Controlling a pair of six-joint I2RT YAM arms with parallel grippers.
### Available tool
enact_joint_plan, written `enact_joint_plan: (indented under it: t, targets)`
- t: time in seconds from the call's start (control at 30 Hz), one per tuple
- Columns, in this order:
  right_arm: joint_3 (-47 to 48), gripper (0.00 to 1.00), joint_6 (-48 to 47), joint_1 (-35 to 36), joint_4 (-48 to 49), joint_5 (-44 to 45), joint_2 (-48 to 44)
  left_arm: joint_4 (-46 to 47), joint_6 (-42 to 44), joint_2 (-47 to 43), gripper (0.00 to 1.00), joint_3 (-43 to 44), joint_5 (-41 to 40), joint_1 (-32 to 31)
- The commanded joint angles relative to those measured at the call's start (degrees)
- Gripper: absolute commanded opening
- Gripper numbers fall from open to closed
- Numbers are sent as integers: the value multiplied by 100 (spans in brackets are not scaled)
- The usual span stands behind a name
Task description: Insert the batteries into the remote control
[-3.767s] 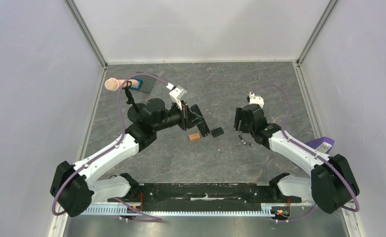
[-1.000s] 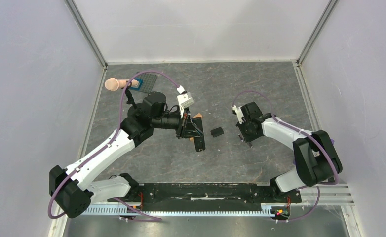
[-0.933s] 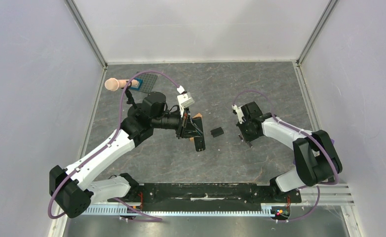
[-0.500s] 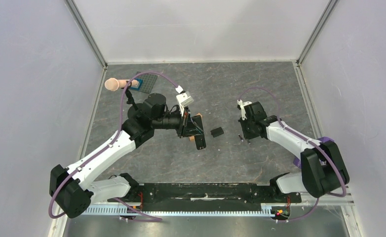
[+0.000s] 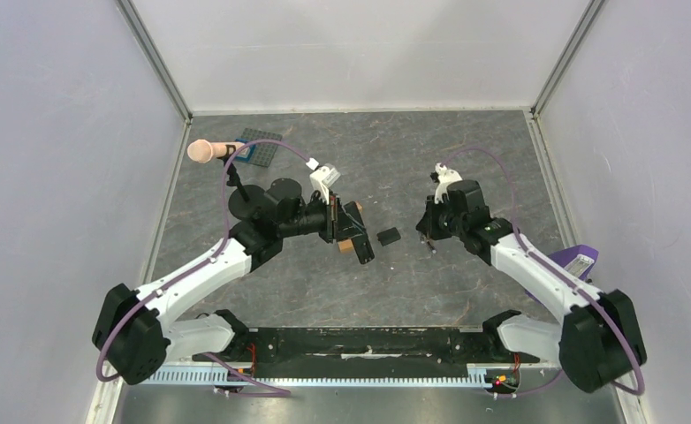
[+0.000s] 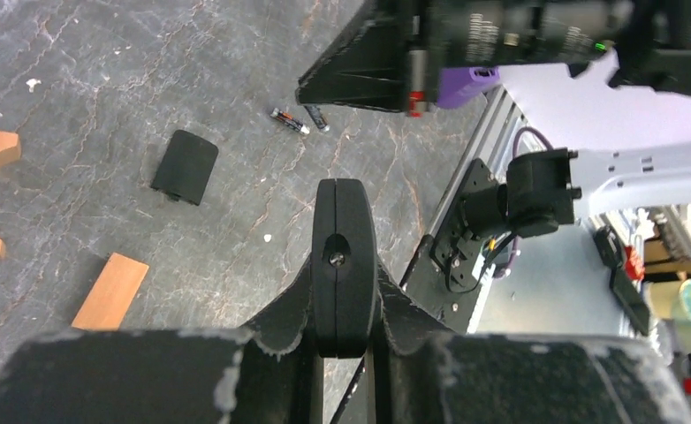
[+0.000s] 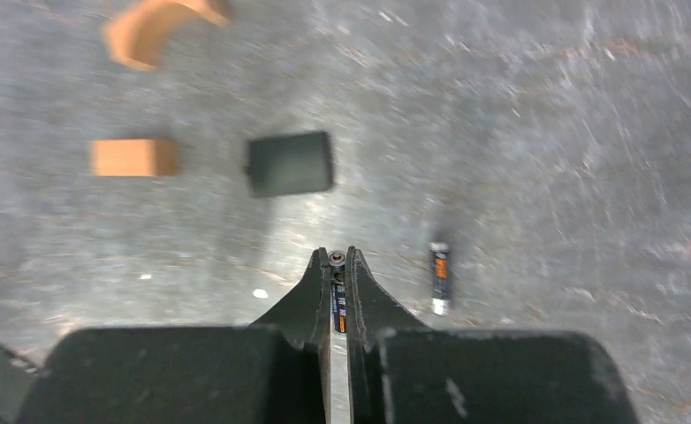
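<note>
- Your left fingers (image 5: 351,231) are clamped on the remote control (image 5: 363,249). Your right fingers (image 7: 337,258) are pressed together on a battery (image 7: 338,309).
- The left wrist view shows only the remote control's end, so you cannot tell what its compartment holds.
- Against a second ago, your right arm has unfolded at the elbow and its fingers have finished closing on the battery. The left fingers' grip is unchanged.
- From above, the remote control sits at 9 o'clock of your right fingers, apart from them, with a short black cover (image 5: 389,236) on the tabletop (image 5: 324,291) between them.
- An orange block (image 5: 348,248) lies just beside the remote control.
- A second battery (image 7: 439,276) lies near your right fingers, at 3 o'clock in their own view.
</note>
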Motion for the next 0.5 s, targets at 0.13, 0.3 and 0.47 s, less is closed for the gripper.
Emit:
enact_joint_plan:
  t: [0.13,0.3,0.47]
  targets:
    - [-22,0,504,678,1632,-901,-1212,1085,-1252,430,2,137,-339,-4]
    - [-323,0,780,975,2510,-1153,-1978,1049,-1735,524,2,518,-295,2]
    - [-266,0,768,993,2748,-1611,-2397,1340,-2046,620,2,637,-103,3]
